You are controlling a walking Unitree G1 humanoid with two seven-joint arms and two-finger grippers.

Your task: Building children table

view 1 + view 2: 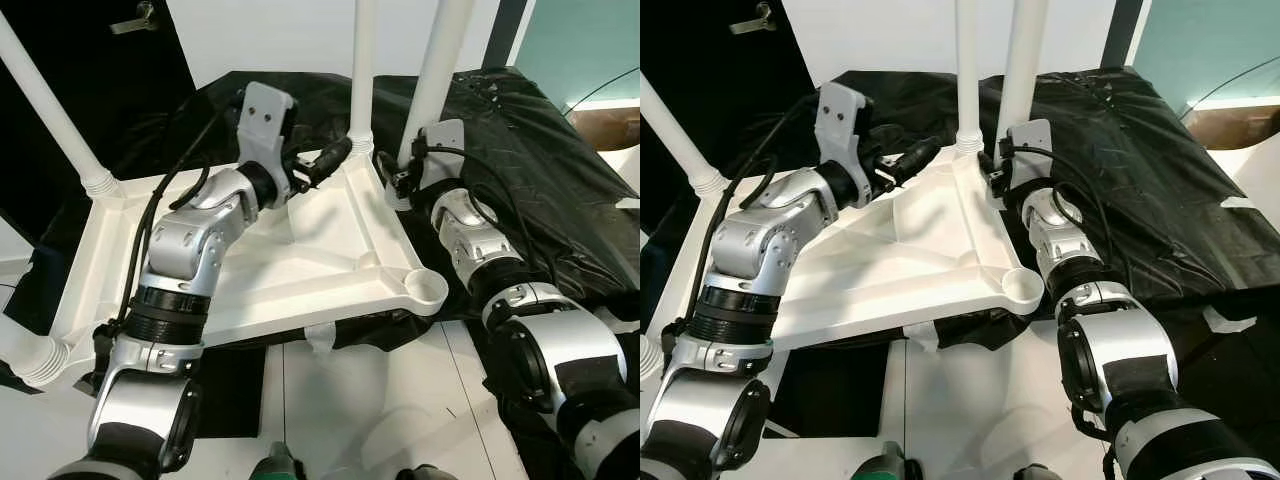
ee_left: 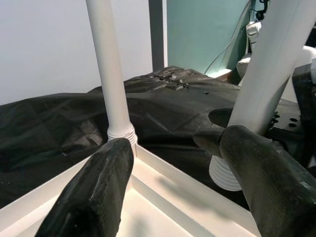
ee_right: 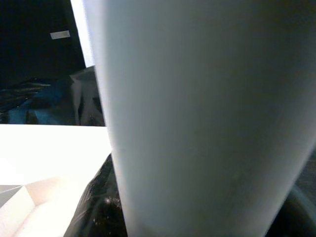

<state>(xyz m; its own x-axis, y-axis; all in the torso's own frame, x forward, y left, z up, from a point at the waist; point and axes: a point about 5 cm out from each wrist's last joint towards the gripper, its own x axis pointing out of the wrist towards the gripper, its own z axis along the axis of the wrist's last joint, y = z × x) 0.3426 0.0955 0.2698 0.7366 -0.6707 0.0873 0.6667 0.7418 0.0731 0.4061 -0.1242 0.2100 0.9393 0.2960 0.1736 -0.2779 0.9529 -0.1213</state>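
Note:
The white children's table top (image 1: 270, 270) lies upside down on a black cover. A white leg (image 1: 362, 70) stands in its far corner, another leg (image 1: 50, 110) at the far left, and a third (image 1: 25, 360) at the near left. The near right socket (image 1: 428, 288) holds nothing. My left gripper (image 1: 335, 155) hovers open over the underside near the far corner leg (image 2: 111, 74), nothing between its fingers (image 2: 94, 192). My right gripper (image 1: 400, 180) is shut on a fourth white leg (image 1: 437, 60), held upright just outside the table's right rim; its threaded end (image 2: 224, 175) hangs over the cover.
The black cover (image 1: 540, 150) spreads crumpled to the right. A cardboard box (image 1: 610, 125) sits at the far right, and a black door with a handle (image 1: 135, 20) at the far left. White floor (image 1: 400, 400) lies in front of the table.

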